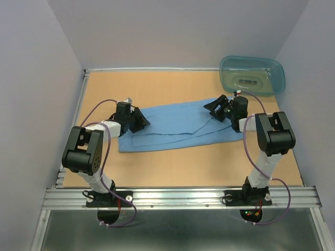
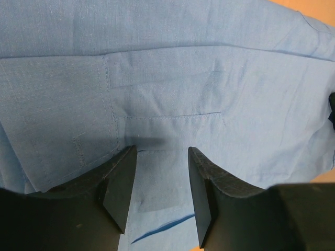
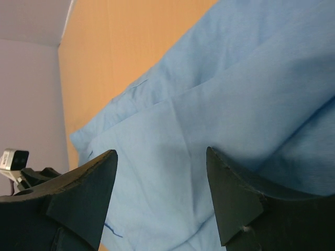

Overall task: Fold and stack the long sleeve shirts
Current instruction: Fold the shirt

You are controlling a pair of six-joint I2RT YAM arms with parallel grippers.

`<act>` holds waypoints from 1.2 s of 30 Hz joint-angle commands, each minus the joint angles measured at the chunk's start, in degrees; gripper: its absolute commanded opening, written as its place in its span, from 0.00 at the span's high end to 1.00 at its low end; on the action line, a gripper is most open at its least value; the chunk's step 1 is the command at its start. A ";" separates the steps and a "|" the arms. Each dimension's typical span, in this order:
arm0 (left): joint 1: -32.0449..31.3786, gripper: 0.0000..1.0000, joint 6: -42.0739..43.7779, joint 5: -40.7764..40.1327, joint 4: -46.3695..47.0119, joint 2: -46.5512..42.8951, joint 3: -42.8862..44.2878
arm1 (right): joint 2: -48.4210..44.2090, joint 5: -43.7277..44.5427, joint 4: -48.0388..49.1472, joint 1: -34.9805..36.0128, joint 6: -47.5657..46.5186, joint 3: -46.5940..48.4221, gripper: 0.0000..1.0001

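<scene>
One light blue long sleeve shirt (image 1: 172,125) lies flat on the wooden table (image 1: 157,86), folded into a long strip running left to right. My left gripper (image 1: 142,121) hovers low over the strip's left end, half open. In the left wrist view the shirt (image 2: 209,78) with its stitched seams fills the frame, and the left gripper (image 2: 162,151) has only flat cloth below the gap. My right gripper (image 1: 212,109) is over the right end, open wide. In the right wrist view the right gripper (image 3: 162,157) holds nothing, with the shirt (image 3: 235,94) spread beneath.
A translucent teal plastic tub (image 1: 251,76) stands at the back right corner, just behind the right arm. Grey walls close in the table on the left, back and right. Bare wood (image 1: 209,167) shows between the shirt and the near rail.
</scene>
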 commanded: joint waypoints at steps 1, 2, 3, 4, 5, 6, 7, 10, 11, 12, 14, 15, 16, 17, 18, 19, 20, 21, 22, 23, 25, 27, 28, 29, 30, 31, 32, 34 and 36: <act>0.16 0.44 0.93 -2.52 -6.36 -2.49 -2.24 | -1.91 4.26 2.27 -3.12 -3.30 -1.23 0.26; 0.16 0.44 1.20 -2.95 -7.50 -3.28 -1.80 | -4.53 4.70 -0.52 -3.48 -4.44 -1.58 0.26; 0.16 0.43 2.07 -3.65 -8.29 -4.16 -0.76 | -6.13 6.88 -4.20 -3.57 -8.10 -0.45 0.26; 0.16 0.42 2.95 -4.53 -8.91 -5.21 -0.05 | -7.62 7.25 -7.72 -3.48 -10.05 0.34 0.26; 0.16 0.38 5.13 -6.80 -9.87 -6.96 0.83 | -11.03 7.25 -11.14 -3.48 -12.33 0.52 0.26; 0.16 0.36 5.15 -8.39 -10.31 -7.77 1.71 | -12.72 8.12 -13.01 -3.39 -13.05 0.52 0.26; 0.16 0.35 8.03 -9.80 -10.84 -8.12 3.98 | -14.65 9.26 -15.81 -3.04 -13.84 0.87 0.26; 0.08 0.27 14.11 -15.50 -13.99 -6.73 10.22 | -20.98 14.27 -27.56 -1.55 -16.57 0.79 0.26; 0.16 0.25 15.34 -15.53 -14.53 -6.02 11.72 | -22.21 15.41 -29.79 -1.03 -16.84 0.70 0.27; 0.16 0.24 16.22 -17.70 -15.06 -5.23 14.61 | -24.49 17.17 -31.90 0.46 -17.71 0.70 0.27; 0.16 0.19 18.15 -19.03 -15.85 -2.69 16.91 | -26.35 20.59 -38.82 2.92 -18.42 0.87 0.28; 0.08 0.19 18.51 -19.39 -16.03 -1.72 18.84 | -27.05 23.22 -40.43 5.98 -19.12 0.79 0.28; 0.16 0.20 18.77 -19.57 -16.21 -0.67 19.81 | -27.49 24.64 -41.75 7.49 -19.04 0.61 0.29; 0.16 0.22 18.69 -20.35 -16.82 1.52 20.60 | -28.19 26.13 -44.20 9.16 -18.86 0.35 0.30; 0.16 0.23 18.60 -20.62 -16.91 2.59 22.00 | -28.29 29.11 -45.01 12.05 -18.17 0.17 0.32; 0.16 0.24 18.43 -20.36 -17.00 3.64 22.63 | -28.20 30.35 -45.80 13.29 -17.55 -0.09 0.33; 0.16 0.24 18.08 -20.19 -17.52 5.91 23.33 | -28.20 31.41 -46.33 14.35 -16.76 -0.44 0.35; 0.16 0.25 17.12 -20.18 -17.79 6.89 23.77 | -27.94 32.29 -46.51 15.23 -15.45 -1.23 0.37; 0.34 0.26 16.59 -20.01 -18.22 8.73 24.56 | -27.59 33.43 -46.51 16.98 -14.82 -1.41 0.41; 0.43 0.26 15.19 -19.83 -18.66 9.53 24.83 | -26.28 33.97 -46.42 17.61 -14.47 -1.41 0.43; 0.95 0.26 13.95 -19.22 -19.19 10.85 24.66 | -24.69 35.72 -46.69 19.80 -14.29 -0.80 0.45; 1.39 0.27 12.11 -19.31 -19.37 10.95 23.35 | -21.98 35.90 -46.60 21.03 -14.20 -0.01 0.46; 1.83 0.27 11.40 -19.39 -19.63 10.95 22.82 | -20.92 36.08 -46.60 21.39 -14.12 0.26 0.46; 2.62 0.27 10.79 -19.39 -20.07 10.77 22.29 | -20.04 36.34 -46.51 21.83 -14.03 0.52 0.47; 3.06 0.27 9.65 -19.31 -21.03 10.42 20.98 | -17.94 36.78 -46.16 22.53 -14.11 1.31 0.47; 3.93 0.27 9.29 -18.61 -21.65 9.64 20.09 | -16.87 36.78 -45.72 22.71 -14.12 1.66 0.48; 3.94 0.27 8.68 -18.17 -21.66 9.02 19.13 | -15.82 36.61 -45.72 22.88 -14.12 2.36 0.48; 5.34 0.27 8.15 -16.50 -22.01 7.70 15.36 | -12.58 36.43 -45.19 23.15 -14.38 3.42 0.48; 6.92 0.27 7.53 -15.45 -22.45 5.24 11.67 | -9.59 37.30 -44.49 23.24 -15.34 5.70 0.49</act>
